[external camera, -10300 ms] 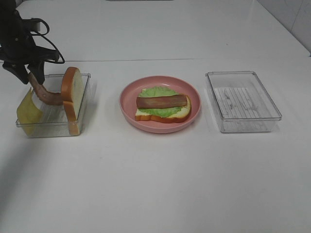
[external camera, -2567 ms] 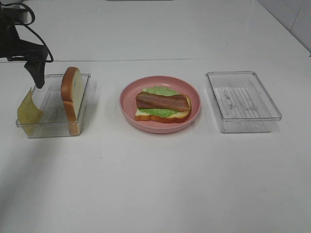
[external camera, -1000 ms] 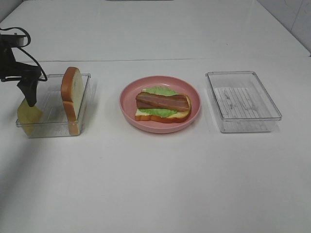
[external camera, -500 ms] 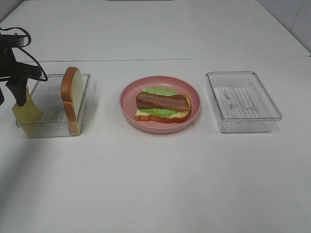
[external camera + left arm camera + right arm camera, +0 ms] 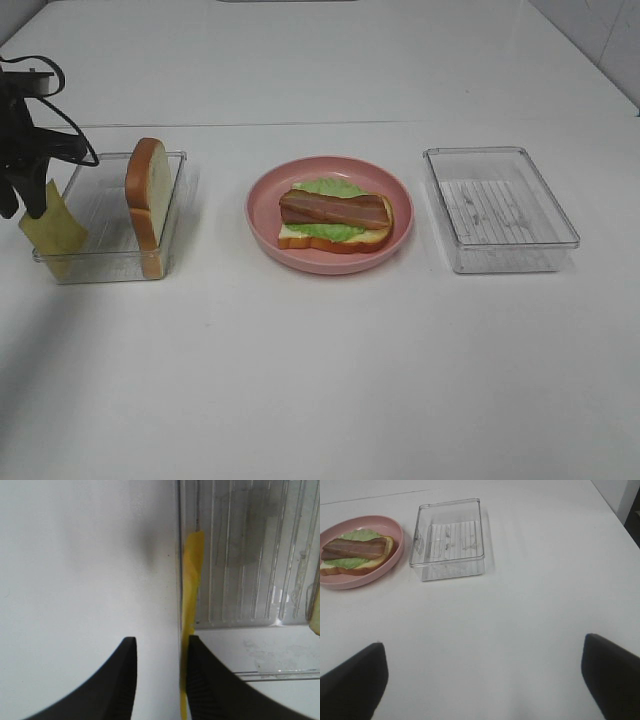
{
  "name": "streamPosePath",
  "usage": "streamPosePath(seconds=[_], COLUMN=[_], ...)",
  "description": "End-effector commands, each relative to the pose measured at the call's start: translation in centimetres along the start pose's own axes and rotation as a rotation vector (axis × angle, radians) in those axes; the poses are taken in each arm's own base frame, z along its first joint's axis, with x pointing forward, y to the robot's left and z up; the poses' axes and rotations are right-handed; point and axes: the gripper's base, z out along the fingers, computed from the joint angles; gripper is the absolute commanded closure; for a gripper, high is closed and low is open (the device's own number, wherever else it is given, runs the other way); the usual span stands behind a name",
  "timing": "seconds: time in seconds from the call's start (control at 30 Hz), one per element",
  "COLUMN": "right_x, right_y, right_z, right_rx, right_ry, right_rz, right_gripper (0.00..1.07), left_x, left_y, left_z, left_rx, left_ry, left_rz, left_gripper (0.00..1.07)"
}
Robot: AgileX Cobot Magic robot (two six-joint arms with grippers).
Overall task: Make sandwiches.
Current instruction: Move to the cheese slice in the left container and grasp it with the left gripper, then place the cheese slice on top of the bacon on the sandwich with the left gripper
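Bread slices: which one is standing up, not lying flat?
The slice in the left clear tray stands upright on its edge. The other slice lies flat on the pink plate, under lettuce and bacon.

Prob. robotics lab / test bench, not real kitchen: bare white surface point(image 5: 320, 380), toy sandwich point(image 5: 335, 222) on pink plate point(image 5: 256, 215), clear tray point(image 5: 505, 262), tiled wall point(image 5: 615, 40) at corner.

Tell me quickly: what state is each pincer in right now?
Left pincer: open, astride the cheese slice, not yet clamped.
Right pincer: open, holding nothing.
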Motion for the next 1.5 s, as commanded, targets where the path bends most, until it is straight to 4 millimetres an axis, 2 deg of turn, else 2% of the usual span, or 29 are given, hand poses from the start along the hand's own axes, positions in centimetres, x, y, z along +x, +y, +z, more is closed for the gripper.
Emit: streamPosePath(seconds=[0.03,0.07,0.1,0.13,0.17,0.2,0.53,0.63,0.67,0.7,0.73,0.77,0.8,0.83,0.87,0.93,0.97,1.0,1.03,1.07,1.13,1.2,1.23,1.27,1.3,1.33,1.37,1.4,1.5], right_x=[0.2,0.2,0.2,0.2,0.2,0.2,0.2,0.2,0.2,0.2,0.2,0.2,0.2,0.2,0.2,0.2,0.2,0.2,0.2,0.2,0.2,0.2,0.2,0.2,0.2,0.2,0.2,0.2,0.2], right_y=[0.0,0.0,0.0,0.0,0.0,0.0,0.0,0.0,0.0,0.0,0.0,0.0,0.0,0.0,0.0,0.0,0.0,0.0,0.0,0.0,0.0,0.0,0.0,0.0,0.0,0.0,0.0,0.0,0.0], right_z=[-0.3,-0.3,-0.3,-0.3,-0.3,-0.3,-0.3,-0.3,-0.3,-0.3,-0.3,-0.3,-0.3,-0.3,-0.3,-0.3,-0.3,-0.3,-0.3,-0.3,-0.3,-0.3,-0.3,-0.3,-0.3,-0.3,-0.3,-0.3,-0.3], right_rx=[-0.002,-0.002,-0.002,-0.002,-0.002,-0.002,-0.002,-0.002,-0.002,-0.002,-0.002,-0.002,-0.002,-0.002,-0.002,-0.002,-0.002,-0.002,-0.002,-0.002,-0.002,-0.002,-0.002,-0.002,-0.002,-0.002,-0.002,-0.002,-0.002], right_ry=[-0.039,-0.039,-0.039,-0.039,-0.039,-0.039,-0.039,-0.039,-0.039,-0.039,-0.039,-0.039,-0.039,-0.039,-0.039,-0.039,-0.039,-0.039,-0.039,-0.039,-0.039,-0.039,-0.039,-0.039,-0.039,-0.039,-0.039,-0.039,-0.039], right_rz=[0.000,0.000,0.000,0.000,0.000,0.000,0.000,0.000,0.000,0.000,0.000,0.000,0.000,0.000,0.000,0.000,0.000,0.000,0.000,0.000,0.000,0.000,0.000,0.000,0.000,0.000,0.000,0.000,0.000], right_gripper=[0.09,0.09,0.09,0.09,0.09,0.09,0.09,0.09,0.09,0.09,0.09,0.09,0.09,0.09,0.09,0.09,0.09,0.09,0.09,0.09,0.09,0.09,0.09,0.09,0.09,0.09,0.09,0.09,0.09], left_x=[0.3,0.3,0.2,0.2,0.2,0.1,0.0,0.2,0.4,0.4,0.7,0.9,0.9,1.4,1.4,2.2,2.2,2.8,2.8,3.2,3.4,3.8,3.8,3.8,3.8,3.8,3.8,3.9,3.9], left_y=[-0.5,-0.5,-0.5,-0.5,-0.5,-0.6,-0.6,-0.6,-0.6,-0.6,-0.6,-0.5,-0.5,-0.5,-0.5,-0.5,-0.5,-0.4,-0.4,-0.4,-0.5,-0.6,-0.6,-0.9,-0.9,-1.7,-2.1,-3.4,-4.1], left_z=[0.3,0.3,0.3,0.3,0.3,0.3,0.3,-0.5,-1.8,-1.8,-3.4,-4.2,-4.2,-6.0,-6.0,-8.4,-8.4,-10.1,-10.1,-11.8,-12.5,-15.1,-15.1,-16.8,-16.8,-18.4,-19.0,-20.1,-20.8], left_rx=[0.016,0.017,0.017,0.017,0.017,0.018,0.019,0.019,0.021,0.021,0.023,0.024,0.024,0.028,0.028,0.032,0.032,0.034,0.034,0.037,0.040,0.066,0.066,0.098,0.098,0.135,0.149,0.191,0.211], left_ry=[0.037,0.034,0.025,0.025,0.023,0.014,-0.005,-0.011,-0.039,-0.039,-0.077,-0.095,-0.095,-0.138,-0.138,-0.193,-0.193,-0.236,-0.236,-0.281,-0.302,-0.377,-0.377,-0.427,-0.427,-0.473,-0.492,-0.529,-0.553], left_rz=[-0.006,-0.006,-0.002,-0.002,0.001,0.002,0.013,0.013,0.013,0.013,0.013,0.010,0.010,0.004,0.004,0.004,0.004,0.004,0.004,0.005,0.005,0.003,0.003,0.004,0.004,0.022,0.034,0.070,0.087], left_gripper=[0.76,0.78,0.86,0.86,0.92,1.07,1.07,1.07,1.07,1.07,1.07,1.07,1.07,1.07,1.07,1.07,1.07,1.07,1.07,1.07,1.07,1.07,1.07,1.07,1.07,1.07,1.07,1.07,1.07])
